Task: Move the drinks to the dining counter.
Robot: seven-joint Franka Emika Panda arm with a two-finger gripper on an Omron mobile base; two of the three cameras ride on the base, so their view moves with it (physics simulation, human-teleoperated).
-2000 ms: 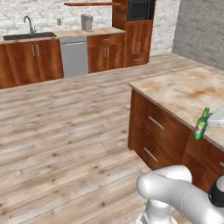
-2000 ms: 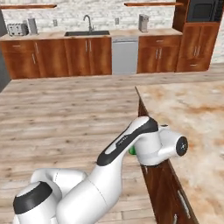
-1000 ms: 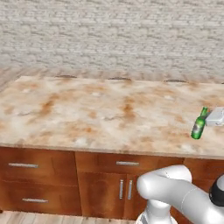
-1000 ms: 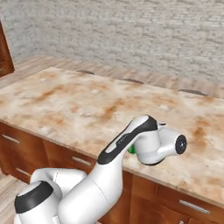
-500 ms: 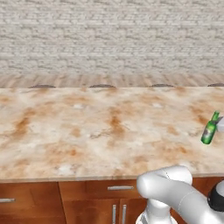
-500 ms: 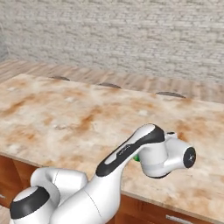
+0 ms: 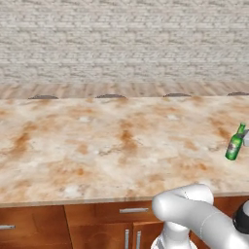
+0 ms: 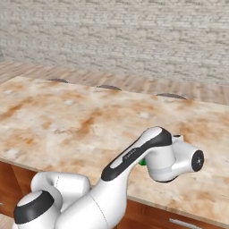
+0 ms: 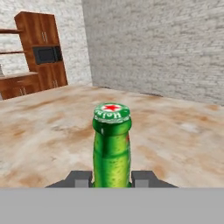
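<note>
End effector (image 9: 112,179) is clamped on the slim green glass bottle (image 9: 112,151), its two dark fingertips (image 9: 79,178) pressed against the bottle's sides below the red-starred cap. Held slightly tilted, the bottle hangs over the right end of the wide beige, rust-marbled counter (image 7: 107,146).

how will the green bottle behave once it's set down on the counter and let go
The green bottle is tall and slim, so it probably tips easily if nudged. Its glossy, glass-like body looks stiff, slippery and breakable. On its side it would likely roll across the flat counter.
</note>
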